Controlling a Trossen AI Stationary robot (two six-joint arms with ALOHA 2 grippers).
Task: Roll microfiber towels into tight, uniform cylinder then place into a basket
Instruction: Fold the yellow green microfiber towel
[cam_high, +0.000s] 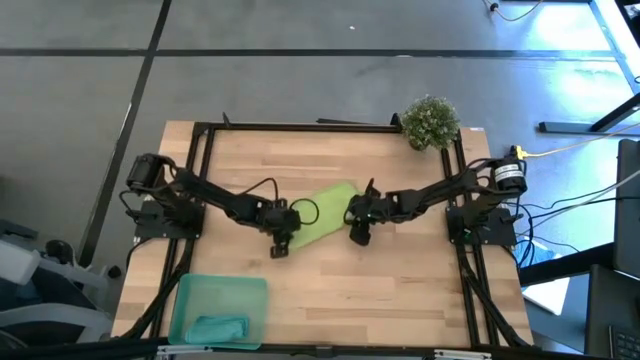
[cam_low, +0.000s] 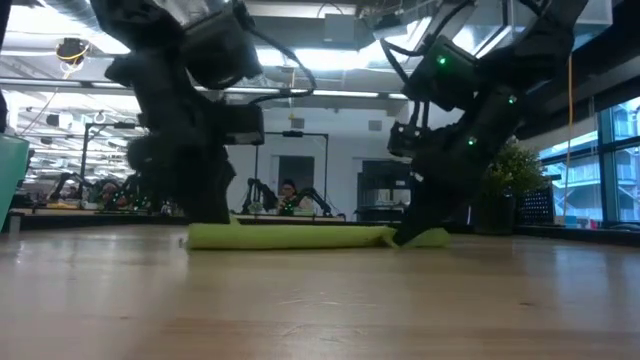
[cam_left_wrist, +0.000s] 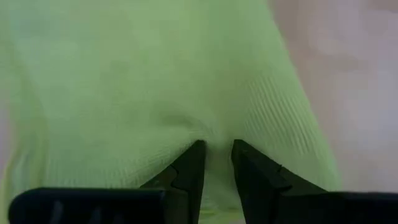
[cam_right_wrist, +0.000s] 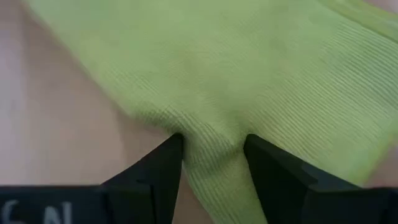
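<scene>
The lime yellow-green towel (cam_high: 325, 212) lies flat and slanted on the middle of the wooden table; it shows as a low strip in the low view (cam_low: 300, 236). My left gripper (cam_high: 284, 238) is at its left near end and shut on it (cam_left_wrist: 214, 149). My right gripper (cam_high: 358, 228) is at its right near end and part open around it (cam_right_wrist: 211, 149). The teal towel (cam_high: 218, 328) lies rolled inside the translucent teal basket (cam_high: 190, 295) at the table's near left corner. My left gripper pinches the lime towel's left near edge (cam_left_wrist: 214, 138) between its two fingers, coming steeply from above. The cloth lies on the table, puckered at the fingertips. My right gripper has the lime towel's right near corner (cam_right_wrist: 211, 140) between its two part-open fingers, slanting down from the right. A ridge of cloth bunches between the fingers; the rest lies on the table.
A bushy green potted plant (cam_high: 430, 122) stands at the far right corner. A dark frame rail (cam_high: 300, 127) runs along the table's far edge and sides. Bare wood lies between the towel and the near edge.
</scene>
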